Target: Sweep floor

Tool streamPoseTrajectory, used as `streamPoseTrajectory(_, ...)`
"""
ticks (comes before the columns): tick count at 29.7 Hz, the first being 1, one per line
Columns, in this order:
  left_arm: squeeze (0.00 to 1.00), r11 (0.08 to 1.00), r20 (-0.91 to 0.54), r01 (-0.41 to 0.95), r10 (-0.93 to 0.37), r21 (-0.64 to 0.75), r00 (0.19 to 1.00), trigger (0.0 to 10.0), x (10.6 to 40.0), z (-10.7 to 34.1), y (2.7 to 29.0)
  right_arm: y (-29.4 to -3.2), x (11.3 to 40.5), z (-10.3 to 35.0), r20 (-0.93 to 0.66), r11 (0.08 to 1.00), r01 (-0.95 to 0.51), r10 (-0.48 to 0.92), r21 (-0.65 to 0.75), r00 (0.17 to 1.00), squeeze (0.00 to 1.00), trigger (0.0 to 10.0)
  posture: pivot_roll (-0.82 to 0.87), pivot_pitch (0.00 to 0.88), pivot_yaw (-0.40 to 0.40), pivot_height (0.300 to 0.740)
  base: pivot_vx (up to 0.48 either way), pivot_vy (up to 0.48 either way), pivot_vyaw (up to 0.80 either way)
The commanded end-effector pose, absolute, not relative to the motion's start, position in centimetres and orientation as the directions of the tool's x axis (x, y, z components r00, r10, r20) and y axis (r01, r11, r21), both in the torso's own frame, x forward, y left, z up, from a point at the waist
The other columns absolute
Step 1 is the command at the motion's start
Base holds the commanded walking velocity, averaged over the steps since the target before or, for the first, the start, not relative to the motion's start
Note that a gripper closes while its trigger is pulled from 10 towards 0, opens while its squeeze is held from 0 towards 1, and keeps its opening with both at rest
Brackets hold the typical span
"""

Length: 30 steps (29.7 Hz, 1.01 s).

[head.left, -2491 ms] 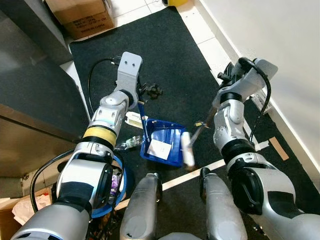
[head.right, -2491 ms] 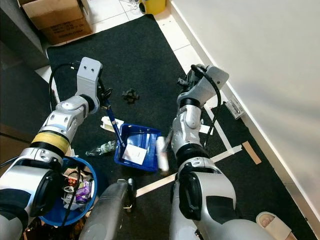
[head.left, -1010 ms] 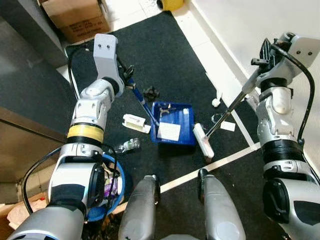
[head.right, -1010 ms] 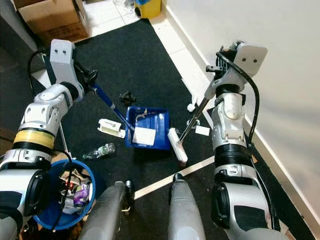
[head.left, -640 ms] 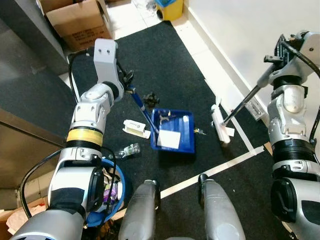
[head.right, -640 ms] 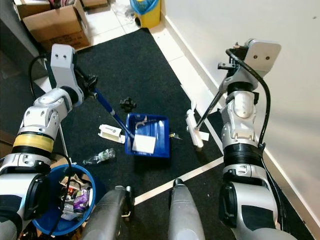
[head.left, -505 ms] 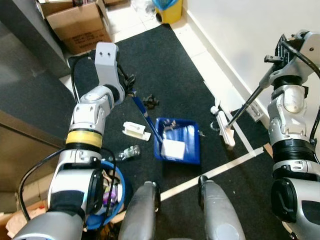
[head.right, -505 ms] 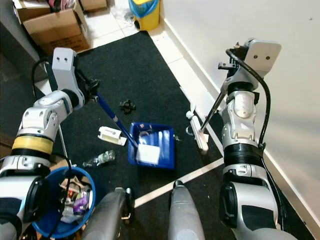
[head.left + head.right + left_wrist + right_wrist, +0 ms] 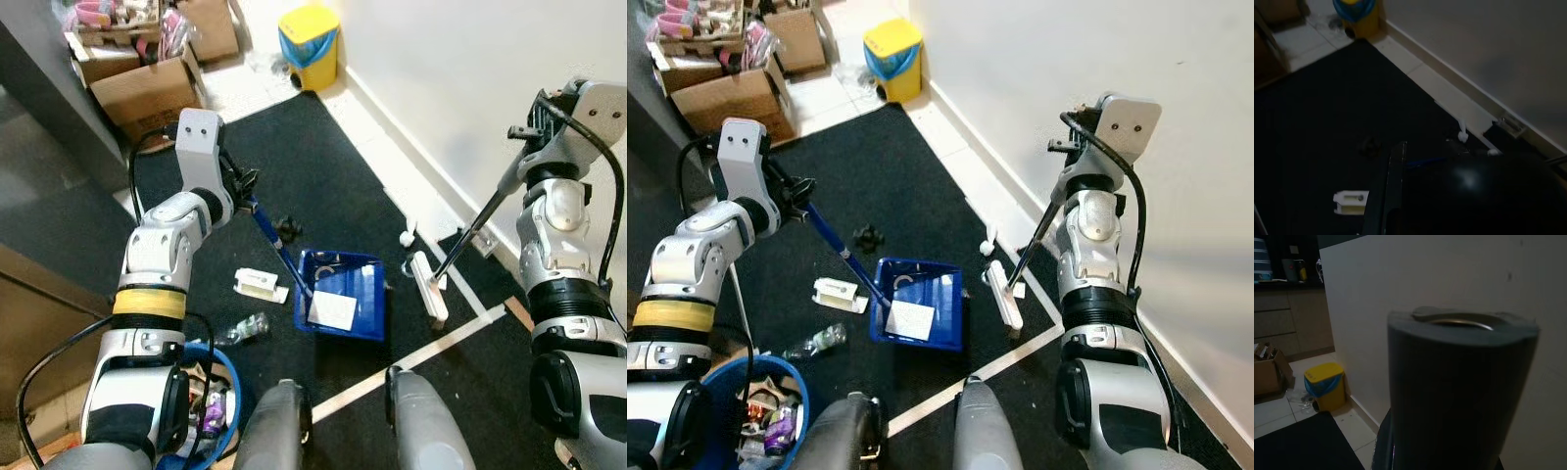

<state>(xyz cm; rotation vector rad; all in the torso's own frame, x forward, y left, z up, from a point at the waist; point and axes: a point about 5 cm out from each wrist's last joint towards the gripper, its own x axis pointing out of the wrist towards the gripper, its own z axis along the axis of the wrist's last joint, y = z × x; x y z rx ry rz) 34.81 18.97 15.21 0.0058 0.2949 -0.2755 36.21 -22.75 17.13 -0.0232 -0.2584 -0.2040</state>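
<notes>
Left eye view: left claw (image 9: 247, 186) clenched around dustpan (image 9: 343, 305) handle, right claw (image 9: 524, 147) gripping broom (image 9: 460, 245) handle.

My left arm reaches forward over the black mat, elbow bent, and my left gripper (image 9: 245, 186) is clamped around the blue dustpan handle (image 9: 279, 247), wrist tilted toward the mat's middle. My right arm is raised high beside the wall, forearm nearly upright, and my right gripper (image 9: 521, 157) is closed around the broom handle (image 9: 475, 227) near its top end.
</notes>
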Motion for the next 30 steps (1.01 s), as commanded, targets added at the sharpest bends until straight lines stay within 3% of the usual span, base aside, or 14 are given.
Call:
streamPoseTrajectory(1,0.0,0.964,-0.253,0.263,-0.26,-0.024,0.932,10.0,34.8,15.9,19.2,-22.5,36.6,18.1,0.297,0.982,0.187,-0.171,-0.027,0.94,0.0,10.0,-0.03,0.0,0.025,0.74,0.0,0.0,0.0)
streamPoseTrajectory(9,0.0,0.97,-0.251,0.244,-0.24,-0.016,0.938,10.0,34.6,15.7,19.4,-22.3,36.7,17.6,0.283,0.983,0.185,-0.17,-0.024,0.944,0.0,10.0,-0.03,0.0,0.025,0.74,0.035,0.0,0.0)
streamPoseTrajectory(30,0.0,0.966,-0.252,0.259,-0.253,-0.009,0.934,10.0,34.9,15.9,19.1,-22.6,36.4,17.0,0.279,0.979,0.205,-0.193,-0.012,0.941,0.0,10.0,-0.03,0.01,0.05,0.74,0.399,0.0,0.0)
